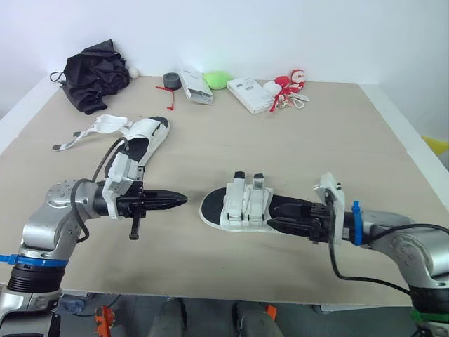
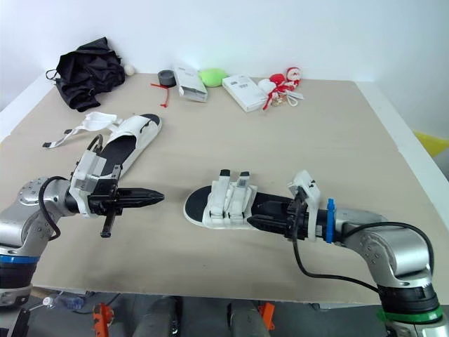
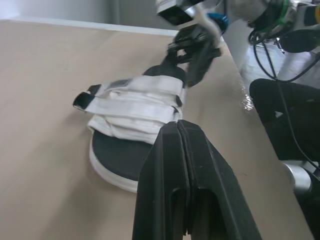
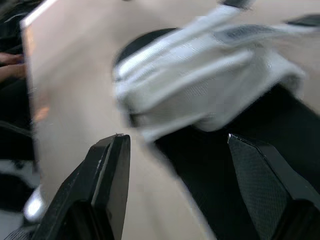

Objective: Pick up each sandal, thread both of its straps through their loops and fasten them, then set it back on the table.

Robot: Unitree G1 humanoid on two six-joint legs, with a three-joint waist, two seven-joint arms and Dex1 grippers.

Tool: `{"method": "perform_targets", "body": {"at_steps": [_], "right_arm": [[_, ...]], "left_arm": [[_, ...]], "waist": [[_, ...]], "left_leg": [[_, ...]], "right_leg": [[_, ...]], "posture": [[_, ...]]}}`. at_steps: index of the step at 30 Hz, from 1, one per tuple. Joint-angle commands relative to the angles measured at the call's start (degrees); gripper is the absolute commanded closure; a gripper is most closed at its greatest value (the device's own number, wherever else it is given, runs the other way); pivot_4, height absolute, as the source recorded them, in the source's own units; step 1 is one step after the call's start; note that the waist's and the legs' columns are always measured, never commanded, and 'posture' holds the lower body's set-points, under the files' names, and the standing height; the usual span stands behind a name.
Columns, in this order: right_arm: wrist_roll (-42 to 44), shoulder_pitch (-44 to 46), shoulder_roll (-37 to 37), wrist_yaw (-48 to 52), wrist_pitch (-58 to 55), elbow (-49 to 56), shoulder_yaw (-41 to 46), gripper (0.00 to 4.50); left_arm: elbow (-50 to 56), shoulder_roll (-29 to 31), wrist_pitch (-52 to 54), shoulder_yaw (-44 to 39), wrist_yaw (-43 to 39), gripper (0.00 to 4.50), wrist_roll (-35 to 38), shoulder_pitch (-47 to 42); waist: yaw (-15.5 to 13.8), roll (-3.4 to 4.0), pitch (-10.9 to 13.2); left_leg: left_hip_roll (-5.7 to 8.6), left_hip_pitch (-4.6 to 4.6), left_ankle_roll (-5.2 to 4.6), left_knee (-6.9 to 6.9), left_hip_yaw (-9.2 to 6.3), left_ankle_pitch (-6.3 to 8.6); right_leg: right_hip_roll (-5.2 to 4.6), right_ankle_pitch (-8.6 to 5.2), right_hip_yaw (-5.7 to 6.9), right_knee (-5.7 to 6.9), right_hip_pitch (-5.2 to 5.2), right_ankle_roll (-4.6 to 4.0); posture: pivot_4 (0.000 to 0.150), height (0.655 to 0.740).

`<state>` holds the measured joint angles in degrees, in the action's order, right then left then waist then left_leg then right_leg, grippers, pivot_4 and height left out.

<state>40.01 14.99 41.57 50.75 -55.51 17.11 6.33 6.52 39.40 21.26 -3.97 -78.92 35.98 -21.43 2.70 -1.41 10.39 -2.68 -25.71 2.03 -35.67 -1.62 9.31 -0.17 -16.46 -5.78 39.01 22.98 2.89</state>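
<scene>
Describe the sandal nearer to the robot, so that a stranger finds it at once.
On the beige table, look near the middle of the front edge. This white sandal has both straps lying across its black footbed; the other sandal, farther back left, trails a loose strap.

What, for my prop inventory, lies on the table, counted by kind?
White sandals: 2
White boxes: 2
Black fabric bundle: 1
Small white ball: 1
Grey tape roll: 1
Red string: 1
Green lump: 1
Red-and-white toy: 1
Total: 10
</scene>
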Motion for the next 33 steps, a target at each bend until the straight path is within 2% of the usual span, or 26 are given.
{"method": "perform_targets", "body": {"at_steps": [1,10,15,19,21,24,27,28,29,33], "right_arm": [[1.42,0.72,-0.28,1.15,1.17,2.78,-1.21,1.12],[2.09,1.96,-0.19,1.99,1.27,1.44,-1.89,1.12],[-0.91,3.33,-3.30,0.78,2.57,1.42,-8.79,1.12],[-4.83,5.54,-6.40,-1.83,3.73,-3.76,-11.85,1.12],[-5.92,6.88,-7.79,-3.32,4.05,-6.78,-11.75,1.64],[-7.15,8.09,-8.63,-4.17,4.46,-10.09,-11.49,2.94],[-5.86,8.04,-9.04,-3.56,4.50,-10.62,-10.24,3.71],[-5.41,7.91,-9.07,-3.55,4.37,-10.38,-9.85,4.18],[-4.85,7.57,-9.03,-3.57,4.23,-9.72,-9.23,4.43],[-4.32,8.20,-9.49,-6.41,4.47,-9.40,-5.67,4.48]], "left_arm": [[1.81,1.35,-0.72,-1.02,0.09,4.50,0.10,0.70],[1.13,1.71,-1.69,-0.75,0.01,4.50,-0.74,1.66],[0.62,1.06,-2.27,-0.08,0.16,4.50,-1.25,1.53],[0.96,0.82,-2.31,0.06,0.10,4.50,-1.31,2.06],[1.00,0.67,-2.42,0.05,0.23,4.50,-1.44,2.11],[1.26,0.30,-2.40,-0.02,0.74,4.50,-1.36,2.21],[1.57,-0.50,-2.59,-0.28,1.41,4.50,-0.93,2.61],[1.70,-0.75,-2.67,-0.38,1.62,4.50,-0.73,2.82],[1.77,-1.40,-2.78,-0.68,2.14,4.50,-0.29,3.09],[1.24,-4.34,-3.74,-0.97,5.24,4.50,-0.37,2.90]], "waist": [[0.00,0.00,0.00],[-0.02,0.00,0.00],[-0.01,-0.02,-0.02],[0.18,-0.08,-0.05],[0.17,-0.13,-0.08],[0.12,-0.13,-0.08],[0.02,-0.14,-0.09],[0.02,-0.14,-0.08],[0.01,-0.14,-0.08],[-0.22,-0.15,-0.08]], "left_leg": [[0.00,0.00,0.01,0.00,0.00,-0.01],[0.00,-0.01,0.01,0.11,-0.03,-0.01],[-0.03,0.01,0.00,0.09,-0.04,-0.01],[-0.07,0.06,0.00,0.09,0.00,-0.01],[-0.10,0.10,0.00,0.08,-0.01,-0.01],[-0.12,0.24,-0.02,0.05,0.01,-0.09],[-0.12,0.38,-0.04,0.04,0.01,-0.18],[-0.11,0.52,-0.03,0.04,0.01,-0.22],[-0.11,0.58,-0.03,0.04,0.02,-0.22],[-0.07,0.60,-0.03,0.02,0.09,-0.28]], "right_leg": [[0.00,0.01,0.00,0.00,0.00,0.01],[0.01,-0.05,0.00,0.00,0.01,0.07],[0.06,-0.02,0.00,0.02,0.00,0.04],[0.12,0.00,-0.05,0.04,0.00,0.01],[0.15,0.02,-0.04,0.04,-0.04,-0.03],[0.16,0.14,-0.05,0.05,-0.15,-0.07],[0.15,0.22,-0.05,0.04,-0.30,-0.07],[0.13,0.22,-0.05,0.04,-0.46,-0.07],[0.12,0.22,-0.05,0.04,-0.53,-0.08],[0.00,0.17,-0.04,0.04,-0.59,-0.16]], "posture": [[0.150,0.7380],[0.150,0.7380],[0.150,0.7380],[0.150,0.7380],[0.150,0.7380],[0.150,0.7380],[0.150,0.7380],[0.150,0.7380],[0.150,0.7380],[0.150,0.7380]]}}
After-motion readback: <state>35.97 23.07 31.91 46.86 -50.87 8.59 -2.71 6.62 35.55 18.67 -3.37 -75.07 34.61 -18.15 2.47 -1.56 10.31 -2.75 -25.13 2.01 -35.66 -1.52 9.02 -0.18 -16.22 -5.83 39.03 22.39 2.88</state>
